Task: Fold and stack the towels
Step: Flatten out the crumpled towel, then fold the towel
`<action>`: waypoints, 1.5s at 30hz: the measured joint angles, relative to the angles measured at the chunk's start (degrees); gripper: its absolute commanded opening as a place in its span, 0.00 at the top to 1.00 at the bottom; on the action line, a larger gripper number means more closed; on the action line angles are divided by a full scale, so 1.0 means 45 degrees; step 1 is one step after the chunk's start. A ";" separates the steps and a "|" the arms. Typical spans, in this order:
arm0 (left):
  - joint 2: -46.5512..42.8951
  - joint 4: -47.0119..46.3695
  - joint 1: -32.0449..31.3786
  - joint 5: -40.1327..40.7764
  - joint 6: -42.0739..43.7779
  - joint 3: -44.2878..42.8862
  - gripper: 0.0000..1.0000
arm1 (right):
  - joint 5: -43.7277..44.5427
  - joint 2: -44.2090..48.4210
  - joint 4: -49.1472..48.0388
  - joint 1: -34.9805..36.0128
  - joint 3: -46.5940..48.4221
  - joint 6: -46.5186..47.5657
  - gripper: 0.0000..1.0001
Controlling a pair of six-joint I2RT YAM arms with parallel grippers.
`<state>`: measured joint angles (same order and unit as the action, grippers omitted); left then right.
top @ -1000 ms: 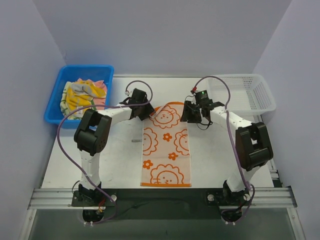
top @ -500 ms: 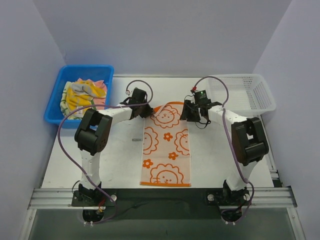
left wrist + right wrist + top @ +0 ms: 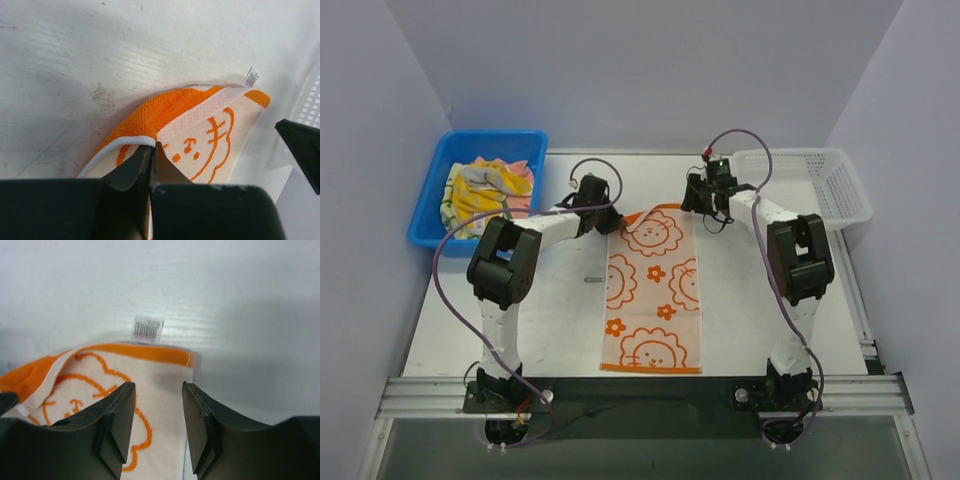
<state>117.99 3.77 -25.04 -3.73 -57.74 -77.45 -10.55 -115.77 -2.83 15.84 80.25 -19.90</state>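
An orange-and-white flower-print towel [image 3: 655, 290] lies lengthwise in the middle of the table. My left gripper [image 3: 608, 222] is at its far left corner. In the left wrist view, the gripper [image 3: 152, 146] is shut on the towel's [image 3: 200, 125] white hem, and the corner is turned up, showing its orange underside. My right gripper [image 3: 700, 203] hovers open at the far right corner. In the right wrist view, its fingers [image 3: 158, 387] straddle the towel [image 3: 90, 372] near the barcode tag [image 3: 147, 330] without pinching it. More towels [image 3: 482, 190], yellow, pink and pale, lie crumpled in the blue bin.
The blue bin [image 3: 430, 225] stands at the far left of the table. A white slotted basket [image 3: 820, 185] stands at the far right, just beyond the right arm. A small dark object [image 3: 590, 281] lies on the table left of the towel.
My left gripper has closed on the towel's far left corner. The right gripper has moved toward the far edge of the table, still open.
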 measured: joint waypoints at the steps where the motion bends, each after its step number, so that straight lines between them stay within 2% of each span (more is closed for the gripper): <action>1: 0.0000 0.0024 0.0053 -0.0044 0.0019 0.0000 1.00 | 0.0029 -0.0282 0.0024 -0.0049 0.0359 0.0097 0.58; 10: 0.0000 0.0257 0.0471 -0.0529 0.0350 -0.0005 1.00 | 0.0073 -0.2229 0.0996 -0.0350 0.2924 0.0549 0.58; 15: 0.0000 0.0408 0.0578 -0.0826 0.0549 -0.0053 1.00 | -0.0374 -0.2778 0.1273 -0.0369 0.3191 0.0510 0.46; 27: 0.0000 0.0680 0.0607 -0.1039 0.0656 -0.0063 1.00 | -0.2637 -0.2943 0.1477 -0.1015 0.3342 -0.0209 0.51; 35: 0.0000 0.0797 0.0709 -0.1137 0.0724 -0.0063 1.00 | -0.3555 -0.2997 0.1491 -0.1175 0.3308 -0.0427 0.67; 45: 0.0000 0.0869 0.0772 -0.1239 0.0874 -0.0063 1.00 | -0.3988 -0.2997 0.1433 -0.1195 0.3094 -0.0607 1.00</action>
<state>117.99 7.68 -21.56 -9.30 -53.80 -77.73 -28.49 -129.25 3.62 10.46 94.17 -22.63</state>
